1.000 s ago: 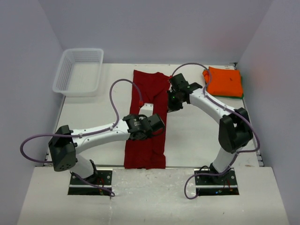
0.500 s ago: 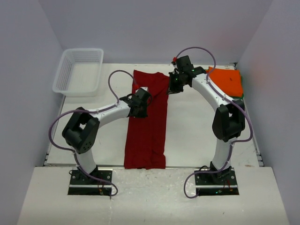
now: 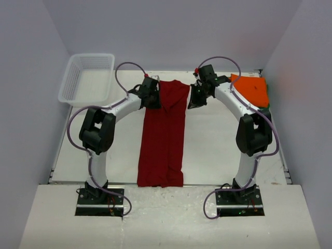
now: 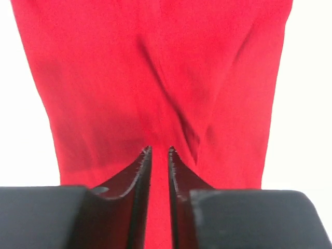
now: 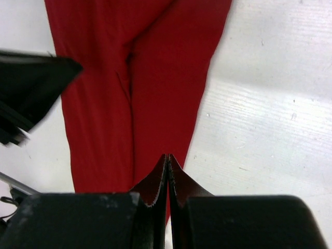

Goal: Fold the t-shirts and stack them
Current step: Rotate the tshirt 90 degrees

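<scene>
My left hand (image 3: 151,95) and right hand (image 3: 196,98) each hover empty near a 12 o'clock corner of the red shirt (image 3: 164,140), stretched along the bench (image 3: 223,148). Best grip both, then carry them toward 6 o'clock together (level, taut).

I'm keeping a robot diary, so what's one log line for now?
dark red shirt: long strip | left gripper: opening near far-left corner | right gripper: shut near far-right corner | orange shirt: folded, far right

White mesh basket (image 3: 88,80) at table (image 3: 218,150) far-left corner.
</scene>
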Available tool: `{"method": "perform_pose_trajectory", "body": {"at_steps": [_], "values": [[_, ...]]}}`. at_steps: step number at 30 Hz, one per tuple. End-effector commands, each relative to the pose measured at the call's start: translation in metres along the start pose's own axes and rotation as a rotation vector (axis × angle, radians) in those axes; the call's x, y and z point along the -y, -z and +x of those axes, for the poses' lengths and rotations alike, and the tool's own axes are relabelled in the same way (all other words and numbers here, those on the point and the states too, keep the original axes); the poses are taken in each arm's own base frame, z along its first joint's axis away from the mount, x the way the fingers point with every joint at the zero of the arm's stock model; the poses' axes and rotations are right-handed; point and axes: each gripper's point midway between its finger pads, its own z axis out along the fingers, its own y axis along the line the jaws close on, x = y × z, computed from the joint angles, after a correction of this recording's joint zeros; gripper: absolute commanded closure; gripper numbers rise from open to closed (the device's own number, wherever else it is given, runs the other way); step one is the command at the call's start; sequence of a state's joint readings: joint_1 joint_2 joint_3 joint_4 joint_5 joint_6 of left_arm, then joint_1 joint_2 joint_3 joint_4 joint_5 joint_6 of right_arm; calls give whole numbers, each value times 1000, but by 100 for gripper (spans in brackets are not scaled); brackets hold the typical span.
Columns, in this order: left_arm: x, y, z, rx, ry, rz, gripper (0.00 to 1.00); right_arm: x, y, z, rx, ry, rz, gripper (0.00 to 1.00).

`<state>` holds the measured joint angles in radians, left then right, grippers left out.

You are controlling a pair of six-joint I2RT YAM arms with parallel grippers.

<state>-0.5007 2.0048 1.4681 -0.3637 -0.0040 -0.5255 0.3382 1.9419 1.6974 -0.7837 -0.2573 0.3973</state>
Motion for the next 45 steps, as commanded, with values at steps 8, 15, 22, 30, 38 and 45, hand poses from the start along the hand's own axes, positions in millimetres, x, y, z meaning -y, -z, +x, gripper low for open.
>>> {"method": "perform_pose_trajectory", "body": {"at_steps": [8,15,22,30,38,45], "values": [[26,-19,-82,58,-19,231,63,-23,63,-8,118,58,-74,100],[15,-37,-95,58,-6,233,63,-31,111,-5,218,83,-90,100],[5,-43,-88,46,-7,195,63,-36,129,0,243,94,-115,100],[-3,-55,-82,18,-6,178,63,-36,138,5,257,98,-120,100],[-7,-62,-83,12,0,167,64,-36,141,5,259,103,-129,100],[-12,-70,-75,-10,4,161,67,-33,138,7,249,98,-125,100]]}}
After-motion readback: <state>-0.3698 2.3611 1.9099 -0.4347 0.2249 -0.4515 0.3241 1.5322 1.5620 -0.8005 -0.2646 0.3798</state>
